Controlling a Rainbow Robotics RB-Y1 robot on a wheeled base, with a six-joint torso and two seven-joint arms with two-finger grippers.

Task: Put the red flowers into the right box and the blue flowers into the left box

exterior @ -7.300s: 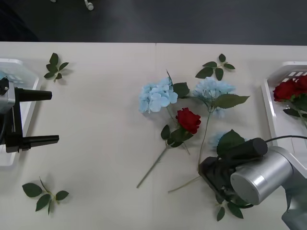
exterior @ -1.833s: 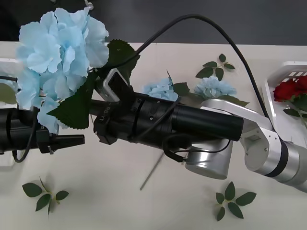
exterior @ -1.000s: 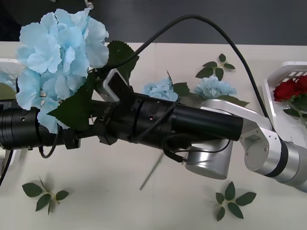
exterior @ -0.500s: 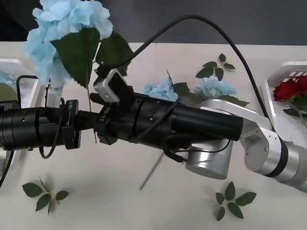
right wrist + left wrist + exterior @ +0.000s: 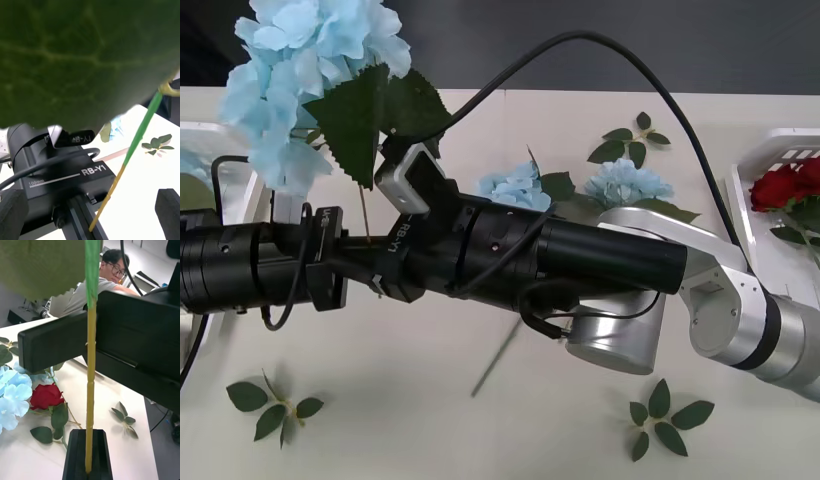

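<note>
Handover mid-air, over the left half of the surface. One blue flower is up high, head above both wrists and close to the front camera.

Left gripper: jaws clenched on the bottom end of the stem, which stands nearly upright out of them. Right gripper: jaws released, its two fingers spread wide either side of the stem, touching nothing as far as the right wrist view lets you judge (a big leaf covers much of it).

Handling: light, but top-heavy. A fluffy head and broad leaves sit on a thin, wiry stem, so expect it to sway and pivot in the grip. The stem is the right place to hold. The petals would crush or shed. A hold this low gives the head a lot of leverage, so swing slowly.

Left box sits just behind the left arm at the surface's left edge. That's where you take it. Right box already holds red flowers. Two more blue heads and a red rose lie mid-surface.
</note>
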